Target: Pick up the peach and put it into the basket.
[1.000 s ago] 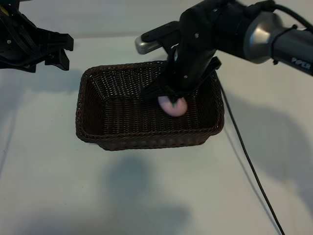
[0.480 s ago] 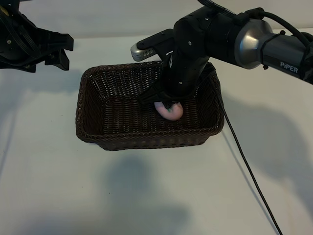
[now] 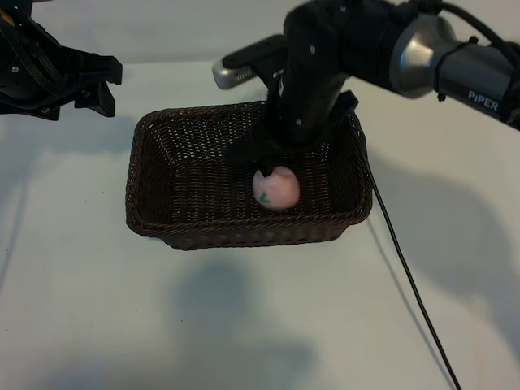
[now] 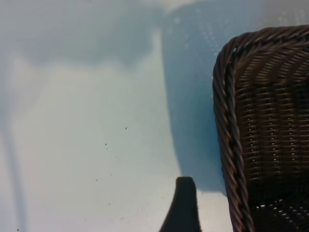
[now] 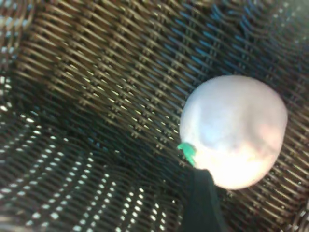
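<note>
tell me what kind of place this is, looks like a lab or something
Probably a robot test bench, not a home or shop: two black arms stand over a bare white table, a cable trails across it, and the only props are a wicker basket and a peach.

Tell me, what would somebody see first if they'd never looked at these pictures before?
Probably the pale-pink peach with its tiny green leaf mark, lying inside the big dark brown wicker basket in the middle of the white table. Right above it hangs the black right gripper, jaws apart and not holding the fruit. The left gripper sits parked off past the basket's far-left corner.
</note>
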`<action>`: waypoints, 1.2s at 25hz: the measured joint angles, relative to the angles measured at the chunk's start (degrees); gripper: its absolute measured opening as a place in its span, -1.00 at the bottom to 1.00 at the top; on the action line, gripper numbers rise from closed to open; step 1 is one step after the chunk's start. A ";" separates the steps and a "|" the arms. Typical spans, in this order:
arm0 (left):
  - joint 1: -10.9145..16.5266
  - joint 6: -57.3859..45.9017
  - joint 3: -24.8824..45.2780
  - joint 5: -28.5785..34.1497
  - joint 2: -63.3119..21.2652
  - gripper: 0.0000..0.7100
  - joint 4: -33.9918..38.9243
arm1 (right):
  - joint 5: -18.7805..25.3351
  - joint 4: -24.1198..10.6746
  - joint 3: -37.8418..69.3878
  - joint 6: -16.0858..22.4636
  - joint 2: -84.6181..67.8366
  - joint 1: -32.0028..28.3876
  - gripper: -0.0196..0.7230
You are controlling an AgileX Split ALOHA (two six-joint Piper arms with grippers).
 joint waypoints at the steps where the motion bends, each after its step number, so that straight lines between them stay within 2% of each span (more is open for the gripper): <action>1: 0.00 0.00 0.00 0.00 0.00 0.69 0.00 | 1.74 -0.16 -1.57 0.00 0.00 0.00 0.45; 6: 0.00 0.00 0.00 0.00 0.00 0.69 0.00 | 9.69 -3.52 -9.07 0.00 0.00 0.00 0.45; 8: 0.00 0.00 0.00 0.00 0.00 0.69 0.00 | 11.63 -4.98 -10.97 0.00 -0.05 -0.31 0.45; 13: 0.00 -0.05 0.00 0.00 0.00 0.69 0.00 | 12.37 -6.28 -12.26 0.00 -0.05 -3.63 0.45; 23: 0.00 -0.05 0.00 0.00 0.00 0.69 0.00 | 12.49 -6.89 -12.30 -0.01 -0.05 -15.65 0.45; 30: 0.00 -0.05 0.00 0.00 0.00 0.69 0.00 | 12.64 -6.89 -12.30 -0.85 -0.05 -18.50 0.43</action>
